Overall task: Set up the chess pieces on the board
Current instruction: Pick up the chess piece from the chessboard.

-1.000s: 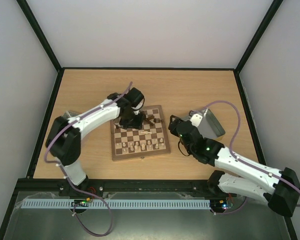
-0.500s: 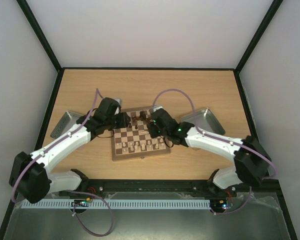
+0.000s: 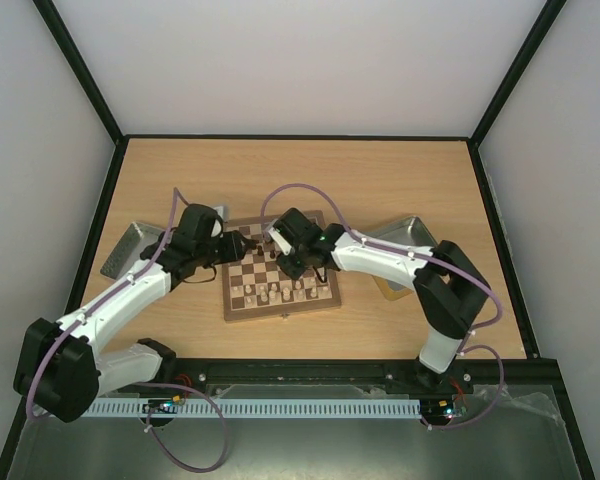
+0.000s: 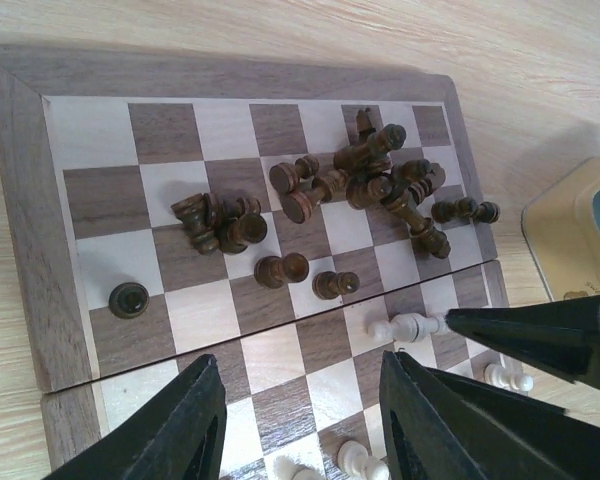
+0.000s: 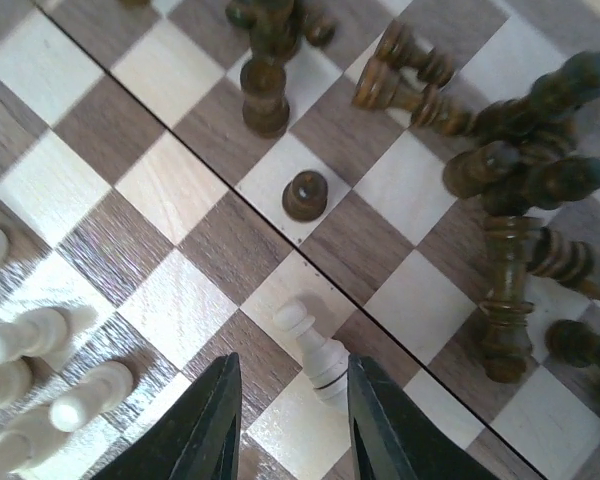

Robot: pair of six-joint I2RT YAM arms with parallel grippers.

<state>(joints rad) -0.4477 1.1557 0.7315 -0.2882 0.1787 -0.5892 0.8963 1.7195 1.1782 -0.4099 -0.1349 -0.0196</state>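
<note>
The board (image 3: 310, 290) lies between the arms. Dark brown pieces are heaped, mostly toppled, on its far half (image 4: 380, 180) (image 5: 520, 170). One dark pawn (image 5: 305, 195) stands upright. Pale pieces (image 5: 40, 370) stand along the near rows. My right gripper (image 5: 290, 440) (image 3: 278, 260) is open over the board's middle. A toppled pale piece (image 5: 318, 352) lies between its fingers, close to the right one. My left gripper (image 4: 300, 430) (image 3: 240, 244) is open and empty over the board's left part, with bare squares and pale pawns showing between its fingers. The same pale piece (image 4: 410, 325) shows in the left wrist view.
A grey metal tray (image 3: 130, 248) sits left of the board and another (image 3: 410, 235) right of it. The right tray's corner (image 4: 580, 230) shows in the left wrist view. The right gripper's dark fingers (image 4: 540, 335) reach into the left wrist view.
The right gripper has moved from beside the right tray leftward onto the board's middle, over the toppled pale piece. The left gripper has drawn back from the far rows to the board's left edge.
</note>
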